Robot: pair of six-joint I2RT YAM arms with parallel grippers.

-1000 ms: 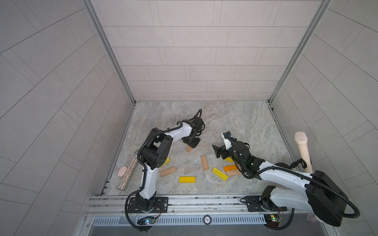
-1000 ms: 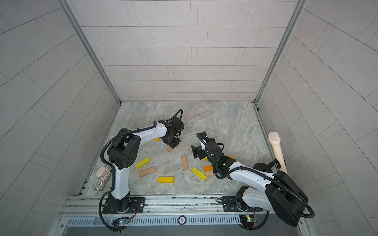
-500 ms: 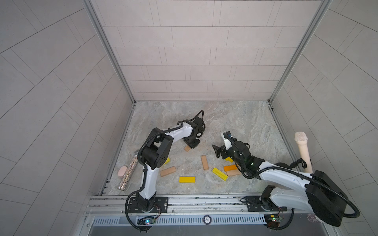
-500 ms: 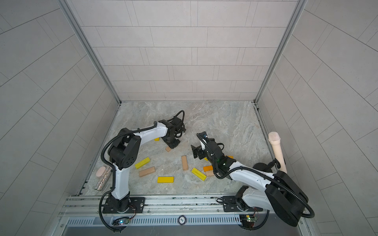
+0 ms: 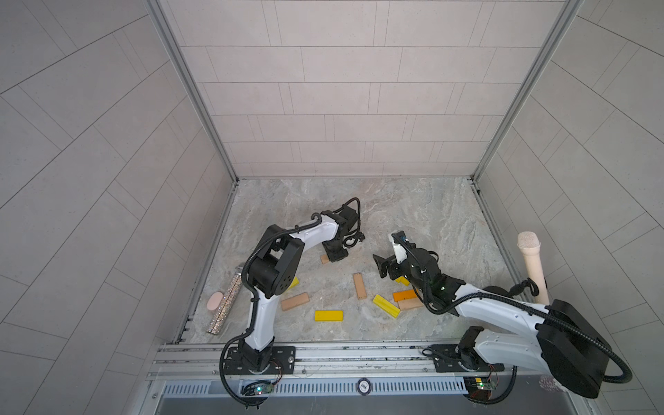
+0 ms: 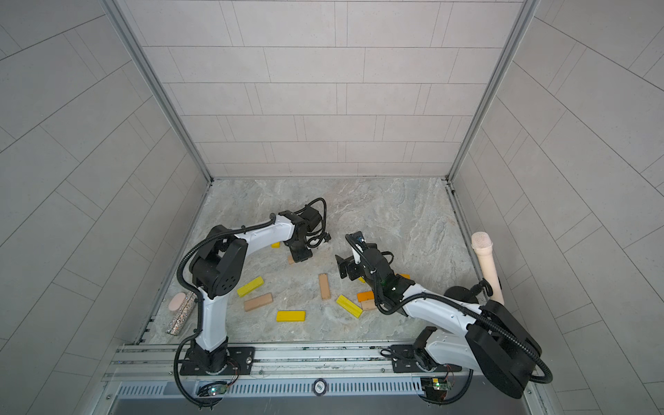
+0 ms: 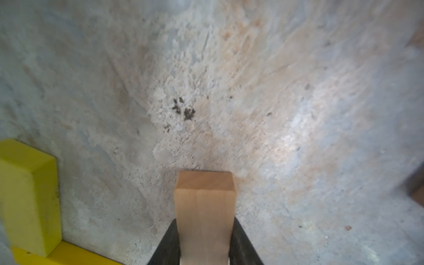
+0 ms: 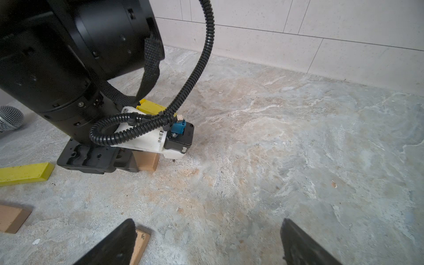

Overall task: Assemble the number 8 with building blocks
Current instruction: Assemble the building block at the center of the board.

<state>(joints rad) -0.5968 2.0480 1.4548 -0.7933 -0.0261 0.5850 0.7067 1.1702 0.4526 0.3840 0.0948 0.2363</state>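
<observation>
My left gripper [image 7: 205,227] is shut on a tan building block [image 7: 205,202], low over the marble floor; the block's end pokes out beyond the fingers. In both top views this gripper [image 5: 334,253] [image 6: 300,255] stands left of the middle, and the block [image 5: 325,259] shows beside it. Two yellow blocks [image 7: 27,195] lie in an L close by. My right gripper [image 8: 206,229] [image 5: 382,264] is open and empty, above the end of a tan block [image 8: 138,243]. Yellow [image 5: 328,315], tan [image 5: 295,301] and orange [image 5: 405,295] blocks lie scattered in front. The number 8 is out of view.
A glittery silver microphone [image 5: 224,305] lies along the left wall. A beige microphone [image 5: 533,266] leans on the right wall. Tiled walls close three sides, and a metal rail [image 5: 323,355] with the arm bases runs along the front.
The left gripper has turned with the tan block. The right arm has not visibly shifted, and the loose blocks lie as before.
</observation>
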